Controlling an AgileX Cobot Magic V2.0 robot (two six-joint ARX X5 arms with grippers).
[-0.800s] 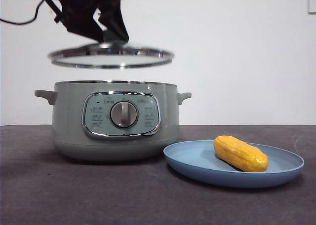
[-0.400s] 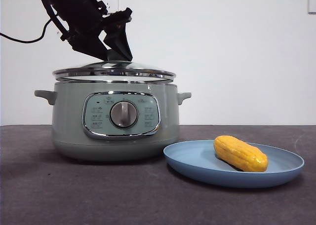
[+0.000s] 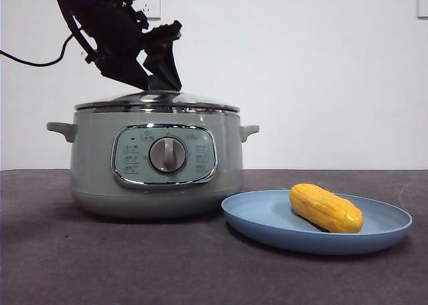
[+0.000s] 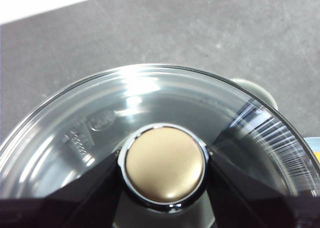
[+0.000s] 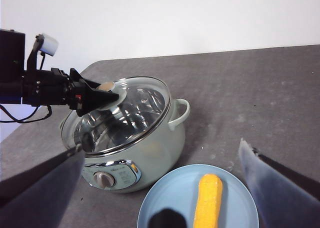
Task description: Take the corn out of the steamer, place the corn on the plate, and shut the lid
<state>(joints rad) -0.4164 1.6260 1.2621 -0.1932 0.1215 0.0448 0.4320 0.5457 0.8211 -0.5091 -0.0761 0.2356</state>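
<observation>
The left gripper (image 3: 155, 84) reaches down at a slant from the upper left of the front view, its black jaws closed from either side on the lid's knob (image 4: 164, 165). The right gripper (image 5: 160, 188) hangs high above the tabletop, its two jaws spread wide apart and holding nothing.

front: low, level | wrists: above | shared: steamer (image 3: 157, 161)
</observation>
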